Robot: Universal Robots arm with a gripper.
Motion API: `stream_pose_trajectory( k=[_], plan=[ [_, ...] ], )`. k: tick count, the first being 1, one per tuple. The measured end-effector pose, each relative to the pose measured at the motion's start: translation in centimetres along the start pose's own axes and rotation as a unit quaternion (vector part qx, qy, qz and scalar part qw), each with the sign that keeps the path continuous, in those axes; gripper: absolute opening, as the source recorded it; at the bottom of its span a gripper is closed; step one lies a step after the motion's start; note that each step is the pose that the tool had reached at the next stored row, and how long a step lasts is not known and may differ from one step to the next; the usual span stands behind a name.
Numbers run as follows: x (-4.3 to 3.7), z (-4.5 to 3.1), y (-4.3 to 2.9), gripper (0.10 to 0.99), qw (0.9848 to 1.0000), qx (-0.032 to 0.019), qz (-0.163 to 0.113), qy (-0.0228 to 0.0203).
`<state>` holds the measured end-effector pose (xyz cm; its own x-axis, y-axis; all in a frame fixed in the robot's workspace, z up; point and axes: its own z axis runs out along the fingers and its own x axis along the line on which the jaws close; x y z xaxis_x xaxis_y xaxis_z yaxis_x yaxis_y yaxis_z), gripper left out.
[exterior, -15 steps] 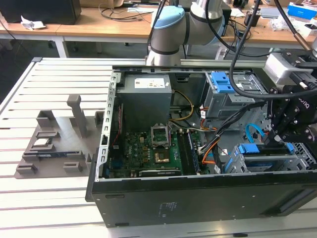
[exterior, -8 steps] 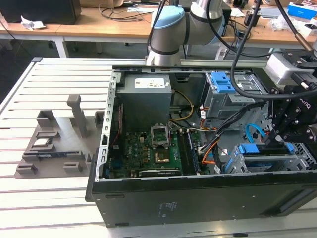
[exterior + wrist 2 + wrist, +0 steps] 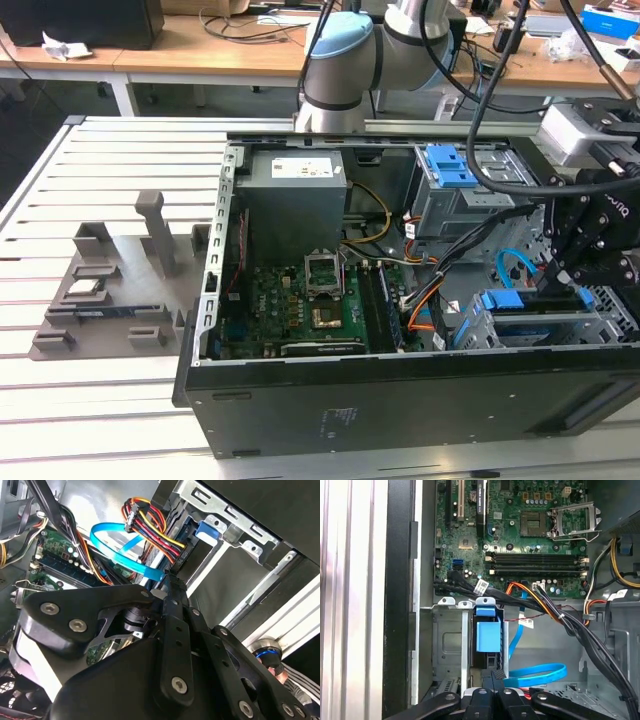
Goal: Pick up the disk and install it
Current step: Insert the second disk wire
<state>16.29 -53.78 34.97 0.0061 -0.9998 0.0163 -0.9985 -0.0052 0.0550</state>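
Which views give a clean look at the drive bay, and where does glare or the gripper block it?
Exterior view: even light, gripper at the disk. First wrist view: sharp, disk's blue frame in its cage. Second wrist view: gripper linkage blocks the foreground; bright glare on the metal cage.

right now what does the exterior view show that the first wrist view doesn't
Exterior view alone: the grey power supply box, the grey tray of holders on the slatted table, and the arm's pale blue joint. First wrist view alone: the looped blue flat cable. Both: the green motherboard and the pincer at the blue-framed disk.
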Motion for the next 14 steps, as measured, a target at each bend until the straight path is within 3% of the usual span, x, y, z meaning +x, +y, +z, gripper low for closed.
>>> stream_pose_trajectory(
  k=[14],
  plan=[
    [-0.01, 0.85, -0.29, 0.106, 1.0, -0.0013, 0.002, 0.0]
  ],
)
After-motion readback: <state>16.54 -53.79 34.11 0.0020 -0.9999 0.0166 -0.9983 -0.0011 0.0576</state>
